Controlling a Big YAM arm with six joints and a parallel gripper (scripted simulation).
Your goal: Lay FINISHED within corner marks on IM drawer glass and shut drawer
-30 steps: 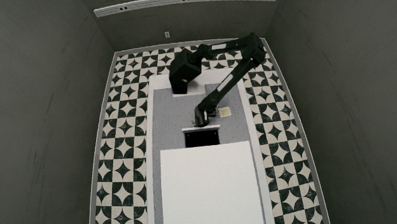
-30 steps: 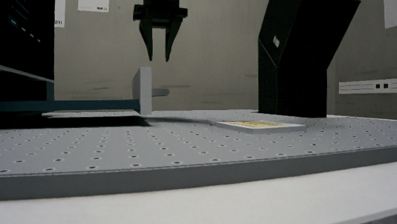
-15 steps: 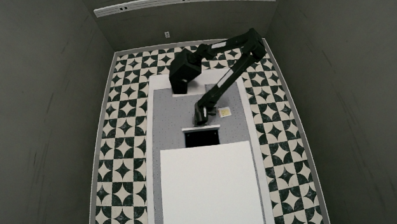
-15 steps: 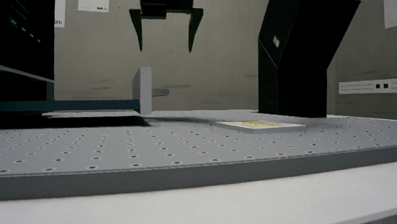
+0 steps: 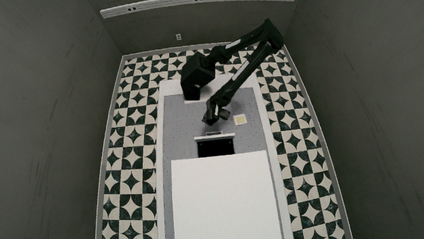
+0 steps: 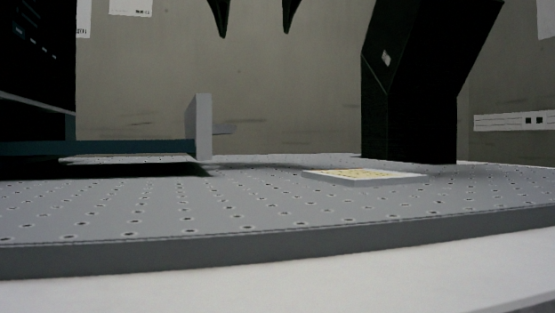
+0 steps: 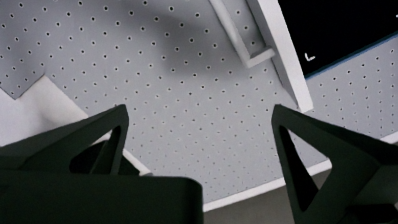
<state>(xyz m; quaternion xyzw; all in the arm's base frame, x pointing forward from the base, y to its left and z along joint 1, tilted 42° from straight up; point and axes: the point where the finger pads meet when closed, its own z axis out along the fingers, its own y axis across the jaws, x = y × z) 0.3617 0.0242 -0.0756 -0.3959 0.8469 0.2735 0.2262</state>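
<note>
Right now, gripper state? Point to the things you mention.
Gripper (image 6: 254, 35) (image 7: 200, 112): open, fingers wide apart, nothing between them; FINISHED (image 5: 240, 119) (image 6: 365, 174) lies apart from it on the perforated board (image 5: 177, 125) (image 6: 267, 235) (image 7: 165, 90).

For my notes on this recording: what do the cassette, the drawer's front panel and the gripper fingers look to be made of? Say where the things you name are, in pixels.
FINISHED (image 5: 237, 123) (image 6: 391, 180): probably matt plastic, a plain pale rim around a yellow face.
Front panel (image 5: 200, 138) (image 6: 204, 126) (image 7: 286, 55): painted metal or plastic, evenly pale without grain.
Hand's fingers (image 6: 221, 18): likely moulded plastic, dark and dull with cut-out openings.
</note>
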